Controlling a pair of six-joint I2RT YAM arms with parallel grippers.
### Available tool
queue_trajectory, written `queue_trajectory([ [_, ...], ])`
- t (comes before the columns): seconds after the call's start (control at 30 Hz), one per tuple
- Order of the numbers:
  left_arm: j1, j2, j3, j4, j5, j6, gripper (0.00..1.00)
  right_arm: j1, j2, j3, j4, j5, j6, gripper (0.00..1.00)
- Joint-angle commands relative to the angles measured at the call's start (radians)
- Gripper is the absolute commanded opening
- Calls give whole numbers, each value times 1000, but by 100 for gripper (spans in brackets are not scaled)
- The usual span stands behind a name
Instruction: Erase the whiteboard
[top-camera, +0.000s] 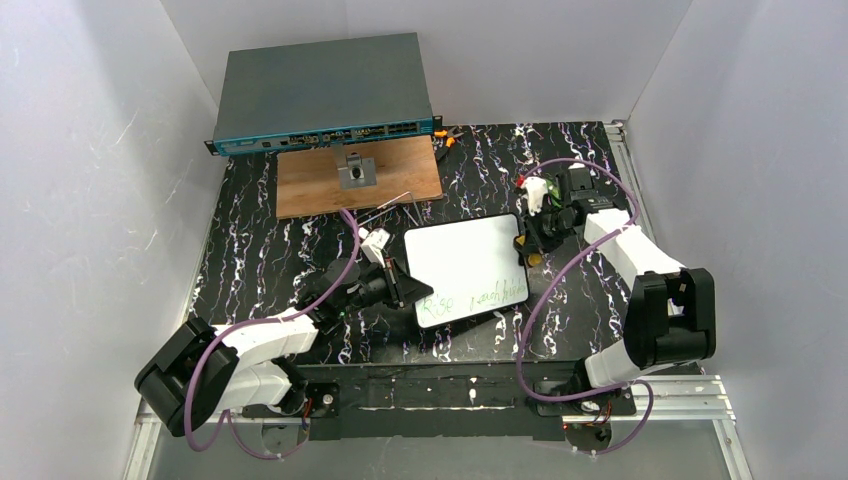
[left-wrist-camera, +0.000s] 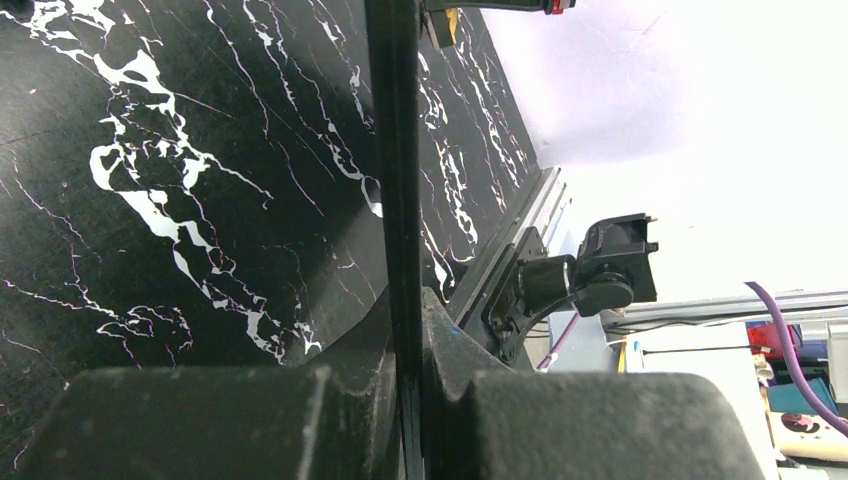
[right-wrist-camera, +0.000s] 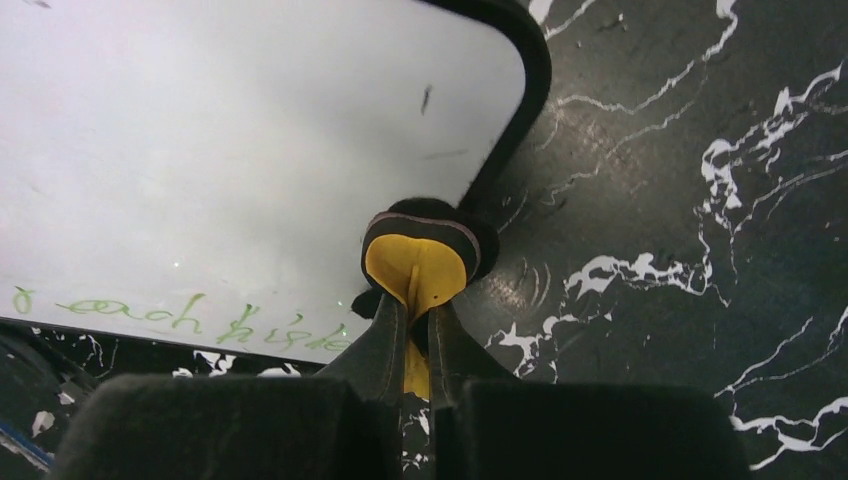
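Yellow eraser (right-wrist-camera: 415, 270) in right fingers (right-wrist-camera: 385, 345): right wrist | whiteboard (left-wrist-camera: 393, 150) rim in left fingers (left-wrist-camera: 362, 345): left wrist

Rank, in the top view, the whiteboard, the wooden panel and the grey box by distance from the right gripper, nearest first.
1. whiteboard: just left of the right gripper and its yellow eraser.
2. wooden panel: farther back and left.
3. grey box: at the back wall, behind the panel.
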Motion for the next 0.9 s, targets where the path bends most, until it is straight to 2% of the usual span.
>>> queue_trajectory([
  [0.0, -5, -43, 21, 110, 24, 25, 0, -14, 10, -36, -32, 23, -41, 1],
  [0.3, -5, -28, 19, 130, 27, 19, 0, -14, 36, -110, -141, -48, -103, 1],
  [0.4, -5, -26, 19, 132, 28, 17, 0, -14, 46, -109, -196, -118, -133, 1],
  [0.63, -5, -26, 21, 129, 30, 16, 0, -14, 53, -29, -216, -197, -121, 1],
  [0.87, -5, -30, 25, 120, 32, 17, 0, -14, 73, 130, -128, -165, -8, 1],
])
